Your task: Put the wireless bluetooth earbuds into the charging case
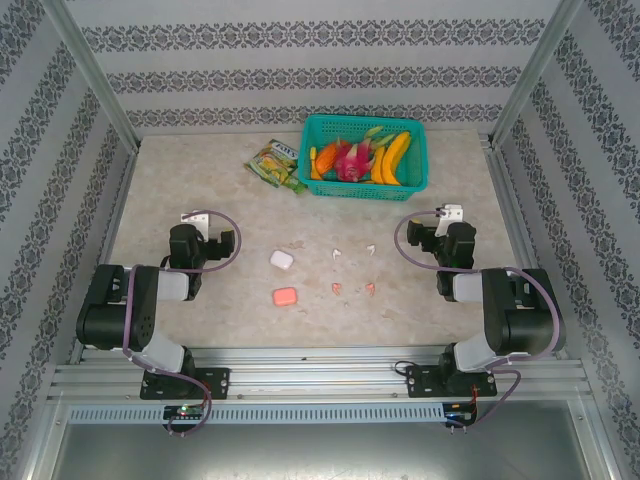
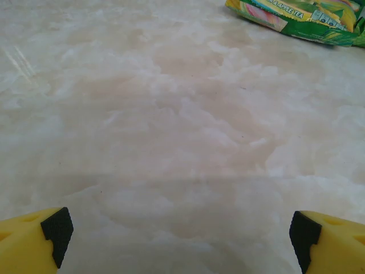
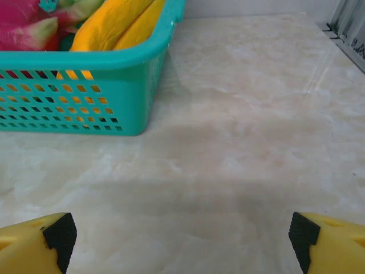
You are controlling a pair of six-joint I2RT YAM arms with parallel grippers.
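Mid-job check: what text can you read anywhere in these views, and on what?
"APPLE TEA": on the green packet, left wrist view; letters before it unclear.
Rest of the packet's print: too blurred to read.
Teal basket, white case, pink case: no lettering legible.

The top external camera hangs above and behind the two arm bases. It looks forward and down from far enough to take in the whole pale marbled bench (image 1: 180, 170), out to the teal slotted plastic basket (image 1: 365, 190) and the green crinkled snack packet (image 1: 275, 167) at the far side. The left wrist camera sits low and close over the bench, facing forward between the spread tips of the left pincer (image 2: 181, 234); it shares the green crinkled snack packet (image 2: 296, 14) with the overhead view. The right wrist camera, equally low and near, looks between the spread tips of the right pincer (image 3: 182, 234) at the near right corner of the teal slotted plastic basket (image 3: 74, 97), also shared with the overhead view.
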